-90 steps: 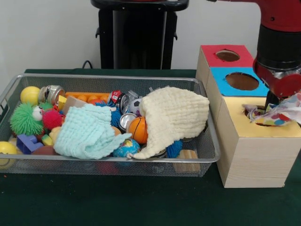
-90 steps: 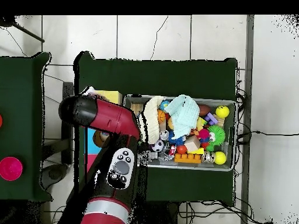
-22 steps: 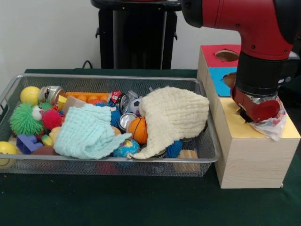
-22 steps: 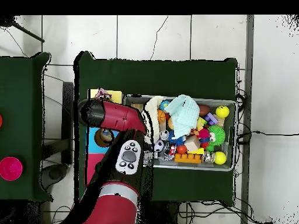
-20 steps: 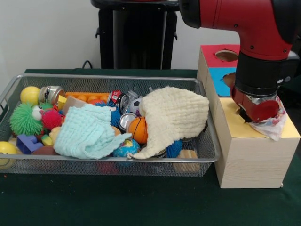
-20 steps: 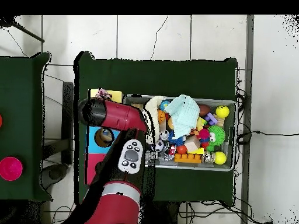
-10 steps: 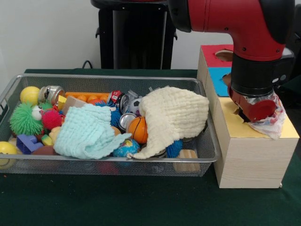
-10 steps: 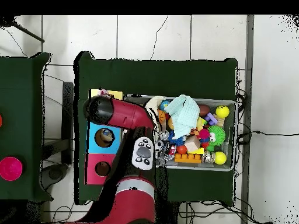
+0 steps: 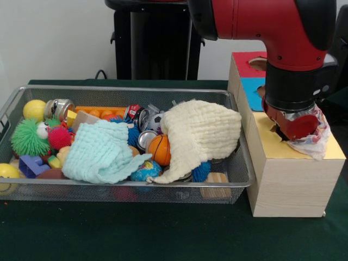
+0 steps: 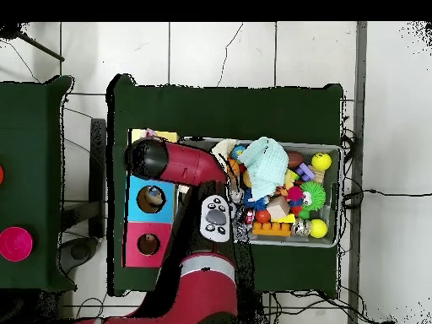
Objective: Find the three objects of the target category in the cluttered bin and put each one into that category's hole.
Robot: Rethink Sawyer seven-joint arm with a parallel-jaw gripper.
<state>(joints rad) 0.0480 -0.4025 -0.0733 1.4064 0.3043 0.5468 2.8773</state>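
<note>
A printed, multicoloured cloth (image 9: 315,138) lies crumpled on the yellow top (image 9: 272,144) of the wooden sorting box, reaching its front edge. My gripper (image 9: 294,129) presses down right on it over the yellow hole, and the red wrist hides the tip. In the overhead view the arm's end (image 10: 146,158) covers the yellow section, with a scrap of the cloth (image 10: 149,133) showing beside it. In the wire bin (image 9: 16,93) a cream cloth (image 9: 202,133) and a mint cloth (image 9: 100,153) lie on top of the clutter.
The box's blue section (image 9: 250,89) and red section (image 9: 243,60) stand behind the yellow one, each with a round hole. The bin holds balls, spiky toys, cans, blocks and an orange basketball (image 9: 159,148). A second green table (image 10: 29,186) lies beside this one.
The cloth, earlier hanging above the yellow hole, now lies pressed on the box top. The arm's upper link has swung over toward the bin; the wrist has moved down and a little sideways.
</note>
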